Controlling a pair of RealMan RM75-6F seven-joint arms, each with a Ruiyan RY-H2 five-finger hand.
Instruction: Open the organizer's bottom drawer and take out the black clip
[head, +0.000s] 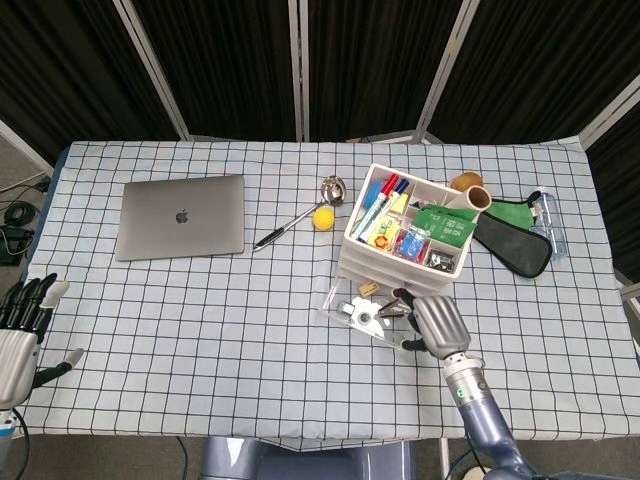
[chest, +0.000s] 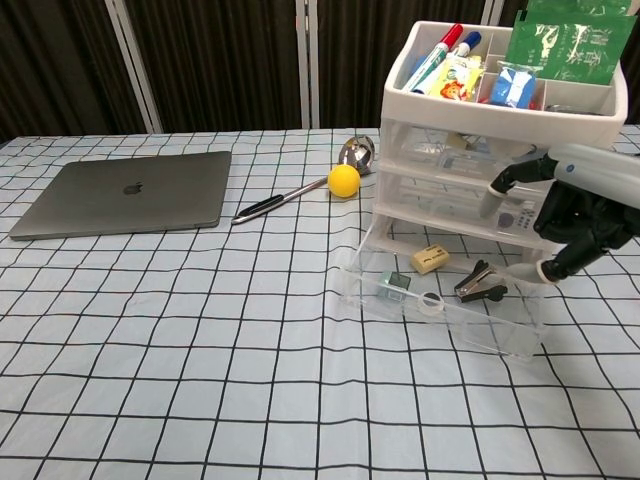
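My right hand (chest: 585, 215) hovers just above the far right end of the pulled-out bottom drawer (chest: 440, 300), level with the organizer's (chest: 500, 130) middle tier. Its fingers (chest: 515, 176) are partly curled, with 1 stretched out toward the organizer front, and the hand holds nothing and touches nothing that I can make out. In the head view the same hand (head: 432, 322) sits right beside the drawer's (head: 365, 312) right edge, palm turned sideways.

The black clip (chest: 481, 283) lies inside the open drawer, near its right end, below and just left of my right hand, not yet gripped. In the same drawer I see a small tan block (chest: 430, 258) toward the back, a small green-grey piece (chest: 394, 286) toward the left, and a clear ring (chest: 431, 299) between that piece and the clip.

My left hand (head: 22, 335) is at the table's near left edge in the head view, well apart from everything, its fingers spread and holding nothing.

Elsewhere on the checked tablecloth (chest: 200, 340) lie a closed laptop (chest: 130, 192), a ladle (chest: 300, 188) and a yellow ball (chest: 344, 180) touching it.
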